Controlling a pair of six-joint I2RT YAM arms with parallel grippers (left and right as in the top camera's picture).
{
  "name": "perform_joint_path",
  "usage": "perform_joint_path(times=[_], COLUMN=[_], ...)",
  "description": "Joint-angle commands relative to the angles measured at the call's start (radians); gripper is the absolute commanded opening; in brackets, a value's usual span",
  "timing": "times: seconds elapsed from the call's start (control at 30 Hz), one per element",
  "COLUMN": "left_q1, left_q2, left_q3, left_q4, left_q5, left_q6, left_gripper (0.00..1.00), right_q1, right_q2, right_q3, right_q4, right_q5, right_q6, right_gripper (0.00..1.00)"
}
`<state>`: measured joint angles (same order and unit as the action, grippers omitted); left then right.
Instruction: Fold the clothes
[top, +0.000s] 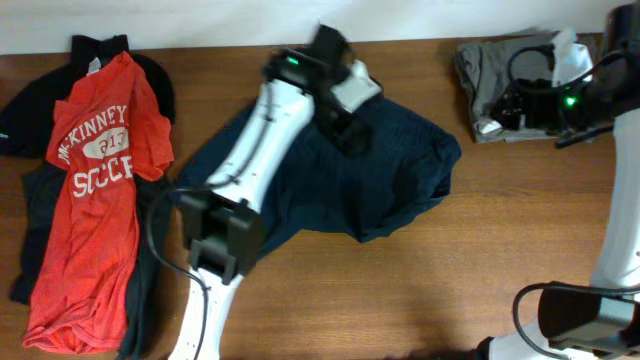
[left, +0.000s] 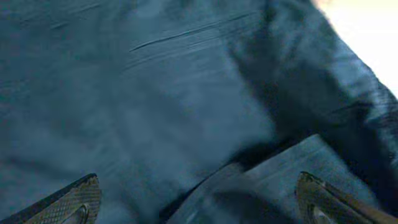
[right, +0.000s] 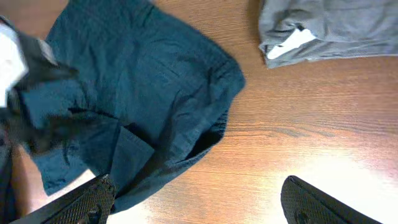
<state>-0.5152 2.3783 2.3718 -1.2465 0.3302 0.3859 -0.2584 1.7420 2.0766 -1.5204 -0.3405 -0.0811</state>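
A brown wooden tabletop (top: 420, 290) is being taken up by several garments. Near its middle, a crumpled dark navy-blue shorts-like piece (top: 400, 170) is lying. At the left end, black pieces (top: 30, 110) are being borne on the wood and overlain by a red T-shirt (top: 95, 200) with white lettering. At the far right edge, a grey garment (top: 485, 75) with a small white tag (right: 292, 40) is being supported, wood showing between it and the navy piece.

Matt navy cloth shorts (top: 400, 170) lie on glossy wood table (top: 420, 290).

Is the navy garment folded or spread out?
Neither cleanly: the navy garment lies rumpled on the table, one flap turned over, outline irregular.
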Motion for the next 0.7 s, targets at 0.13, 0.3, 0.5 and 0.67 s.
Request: perform_joint_path(times=[0.13, 0.3, 0.5, 0.67], left_q1=[-0.098, -0.125, -0.138, -0.138], left_q2=[0.049, 0.095, 0.121, 0.124], left_q3=[-0.034, -0.034, -0.034, -0.031], left_q4=[0.027, -0.008, -0.084, -0.163], left_q5=[-0.145, -0.11, -0.111, -0.123], left_q6=[-0.061, -0.108, -0.108, -0.152], left_gripper=[0.99, 0.99, 0.9, 0.01], right_q1=[-0.018, -0.018, -0.017, -0.017], right_q2=[0.002, 0.002, 0.002, 0.002], right_q3=[0.005, 0.005, 0.005, 0.005], right_q4=[0.003, 0.003, 0.003, 0.002], right_q5=[-0.018, -0.018, -0.018, -0.018], right_q6=[0.008, 0.009, 0.009, 0.009], right_gripper=[0.91, 0.91, 0.91, 0.91])
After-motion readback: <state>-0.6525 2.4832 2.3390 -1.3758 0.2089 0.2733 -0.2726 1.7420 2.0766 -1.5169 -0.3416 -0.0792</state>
